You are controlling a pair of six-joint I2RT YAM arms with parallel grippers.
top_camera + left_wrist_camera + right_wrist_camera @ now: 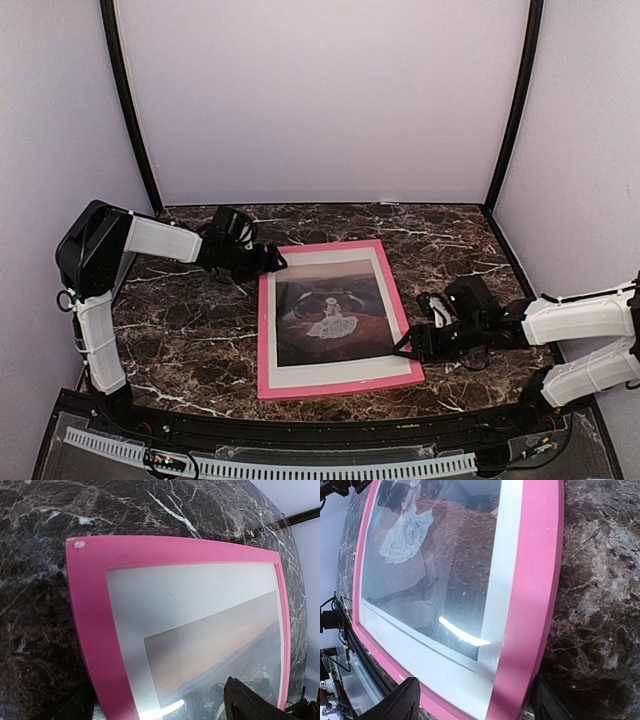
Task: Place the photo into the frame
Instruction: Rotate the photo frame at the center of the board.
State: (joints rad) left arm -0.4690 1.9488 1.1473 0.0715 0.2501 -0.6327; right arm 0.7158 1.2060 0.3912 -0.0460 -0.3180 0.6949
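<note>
The pink frame [263, 340] lies flat on the marble table, face up. The photo [335, 320], a reddish-brown landscape with a white-dressed figure, sits inside it behind a white mat and reflective glazing. My left gripper [272, 260] is open at the frame's far left corner. In the left wrist view the frame rail [90, 605] and the photo's pale sky [220, 645] lie between its fingers [250, 705]. My right gripper [405, 350] is open at the near right corner. In the right wrist view the frame [530, 580] and photo [450, 545] lie between its fingers [400, 705].
The dark marble table [180, 340] is enclosed by pale walls at the back and sides, with black corner posts [130, 110]. A perforated white strip [300, 468] runs along the near edge by the arm bases.
</note>
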